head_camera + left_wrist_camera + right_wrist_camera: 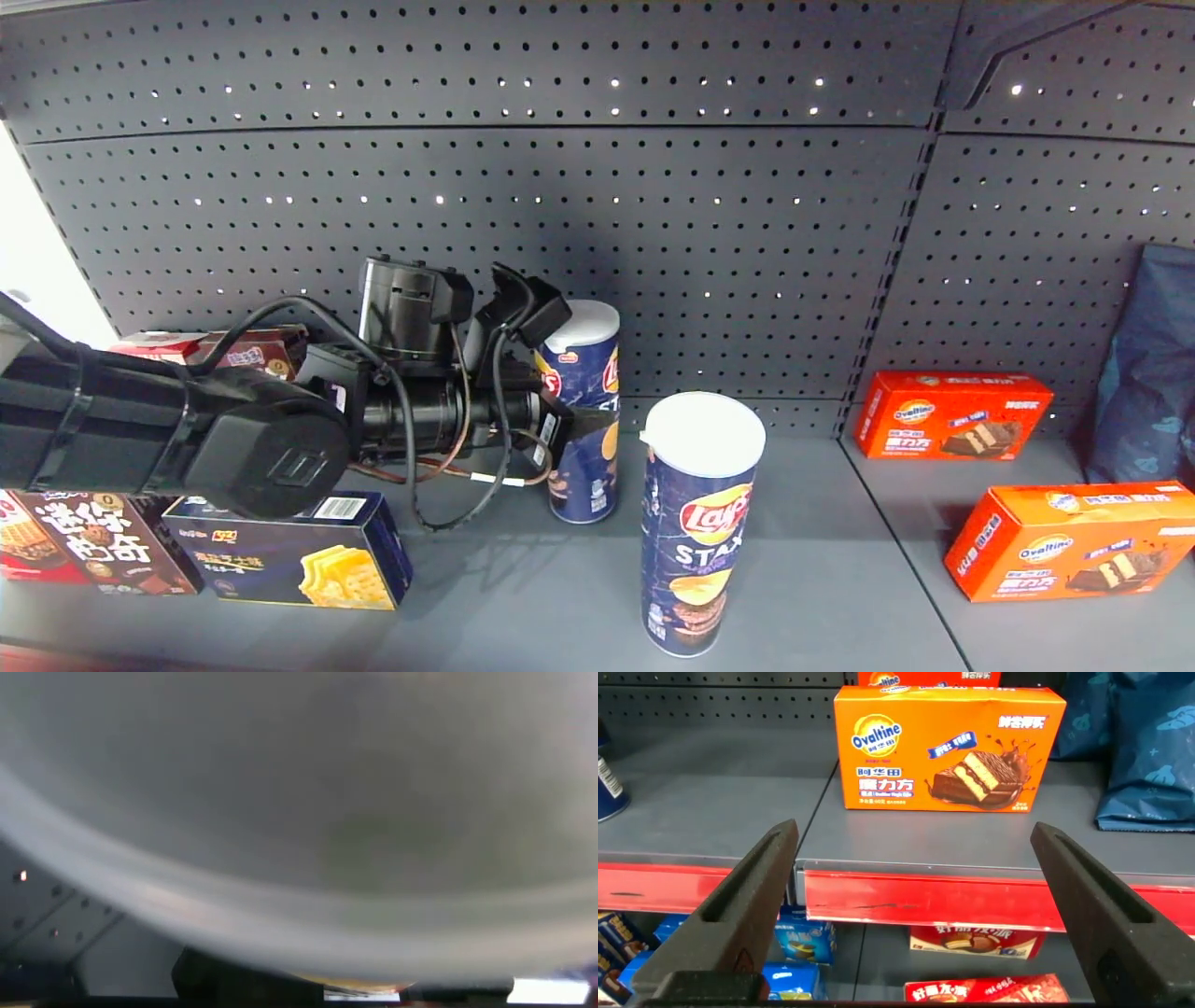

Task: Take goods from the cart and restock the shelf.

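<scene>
A grey shelf (803,560) backed by dark pegboard (709,233) carries the goods. The front can (695,523) stands upright near the shelf's edge, white lid up, long axis vertical. A blue box (299,560) lies flat to its left and an orange box (1074,537) to its right. Behind and left of the front can, the rear can (588,373) also stands upright, and the left hand (569,420) pinches its side. The right hand (915,835) is spread wide, facing the orange box.

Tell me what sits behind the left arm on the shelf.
A dark red box lies back by the pegboard. The left arm covers its lower part, so whether more stands beside it cannot be told.
</scene>
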You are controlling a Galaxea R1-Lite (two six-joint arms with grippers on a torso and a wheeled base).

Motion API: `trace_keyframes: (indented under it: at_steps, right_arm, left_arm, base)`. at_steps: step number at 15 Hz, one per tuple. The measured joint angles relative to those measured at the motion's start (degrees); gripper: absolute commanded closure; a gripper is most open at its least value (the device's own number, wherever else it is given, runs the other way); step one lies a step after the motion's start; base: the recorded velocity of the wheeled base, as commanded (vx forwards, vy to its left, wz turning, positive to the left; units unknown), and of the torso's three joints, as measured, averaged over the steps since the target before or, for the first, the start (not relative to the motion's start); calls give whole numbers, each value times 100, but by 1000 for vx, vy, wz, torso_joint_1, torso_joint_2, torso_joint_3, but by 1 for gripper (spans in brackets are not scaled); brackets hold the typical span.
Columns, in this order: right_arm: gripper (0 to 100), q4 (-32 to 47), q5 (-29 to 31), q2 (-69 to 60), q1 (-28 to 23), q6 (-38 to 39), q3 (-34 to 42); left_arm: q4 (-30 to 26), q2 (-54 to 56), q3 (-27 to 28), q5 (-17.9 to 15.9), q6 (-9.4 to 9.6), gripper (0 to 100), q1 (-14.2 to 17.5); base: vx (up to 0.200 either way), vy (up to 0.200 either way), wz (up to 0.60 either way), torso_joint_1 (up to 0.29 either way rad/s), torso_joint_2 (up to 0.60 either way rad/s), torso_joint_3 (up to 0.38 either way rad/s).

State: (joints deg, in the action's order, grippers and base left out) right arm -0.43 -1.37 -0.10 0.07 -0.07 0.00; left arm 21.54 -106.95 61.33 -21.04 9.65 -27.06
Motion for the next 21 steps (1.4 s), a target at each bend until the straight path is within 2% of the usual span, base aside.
trace_keyframes:
  at_steps: [4, 21]
  right_arm:
    - [0, 0, -2, 0, 0, 0, 0]
    - [0, 0, 0, 2, 0, 0, 0]
  left_arm:
    - [0, -251, 319, 2, -6, 100, -111]
    - [104, -728, 601, 13, -35, 100, -350]
  base:
    - [0, 0, 0, 0, 0, 0]
    - [0, 0, 0, 0, 0, 0]
